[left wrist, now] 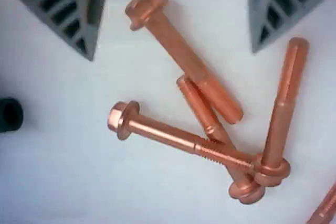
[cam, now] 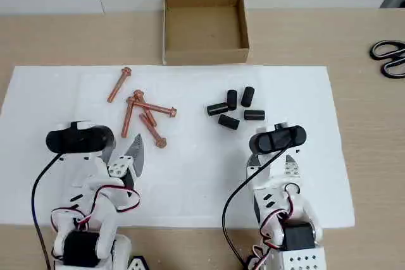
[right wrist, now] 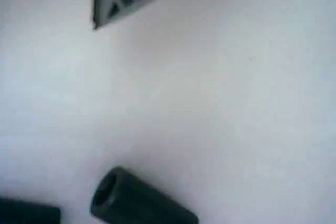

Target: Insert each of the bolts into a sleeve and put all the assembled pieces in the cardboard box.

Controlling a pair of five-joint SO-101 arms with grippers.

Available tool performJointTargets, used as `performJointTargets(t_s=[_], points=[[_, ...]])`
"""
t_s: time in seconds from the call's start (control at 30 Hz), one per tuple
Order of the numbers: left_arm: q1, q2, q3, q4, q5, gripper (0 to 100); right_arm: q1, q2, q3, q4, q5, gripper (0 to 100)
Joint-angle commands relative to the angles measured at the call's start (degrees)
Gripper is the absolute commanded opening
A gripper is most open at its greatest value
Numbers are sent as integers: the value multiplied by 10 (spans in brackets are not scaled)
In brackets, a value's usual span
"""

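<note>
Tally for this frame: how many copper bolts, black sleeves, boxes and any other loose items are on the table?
Copper bolts: 5
Black sleeves: 5
Cardboard box: 1
Scissors: 1
Total: 12

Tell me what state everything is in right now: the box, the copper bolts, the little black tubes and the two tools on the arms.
Cardboard box: open at the top, empty.
Bolts: five, loose on the white sheet, four in a crossing pile, none in a sleeve.
Sleeves: five, lying loose, no bolt in any.
Left tool: open, over the bolt pile, holding nothing.
Right tool: near the sleeves; open or shut, I cannot tell.
</note>
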Motion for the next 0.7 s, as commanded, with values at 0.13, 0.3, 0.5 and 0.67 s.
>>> performJointTargets(t_s=[0.13,0.3,0.5,0.67], points=[[-6,-1,-37,29,-11,181,2,-8,-28,53,-7,210],[-6,4,-62,40,-12,181,6,-3,-140,148,-7,210],[-6,146,-159,38,-12,181,6,-3,-268,225,-4,210],[-6,324,-276,43,-12,181,7,-3,-295,213,-4,210]])
